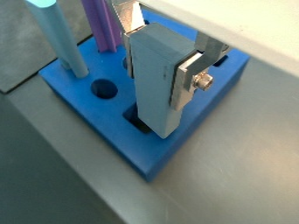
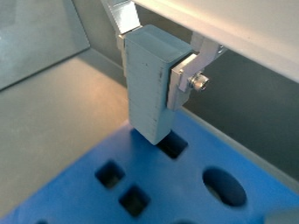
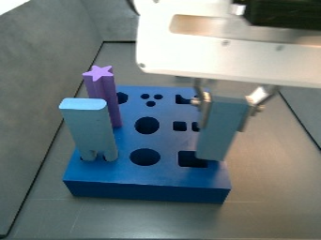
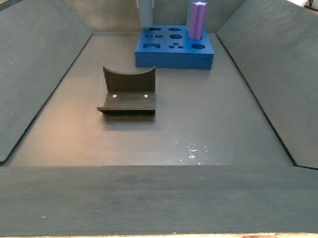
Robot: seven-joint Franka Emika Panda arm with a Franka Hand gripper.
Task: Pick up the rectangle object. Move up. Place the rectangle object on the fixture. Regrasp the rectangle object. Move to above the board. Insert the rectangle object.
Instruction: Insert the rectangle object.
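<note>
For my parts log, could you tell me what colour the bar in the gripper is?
Greyish-blue. The bar, held in the gripper above the board, shows best in a side view.

The gripper (image 3: 230, 94) is seen in a side view below its own white housing; the fingers show. The rectangle object (image 1: 158, 83) shows its lower end against the board (image 1: 105, 109) in the wrist views; it is not yet inserted. In a side view the board (image 4: 174, 56) lies far off; the gripper there is cut off by the top edge.
</note>
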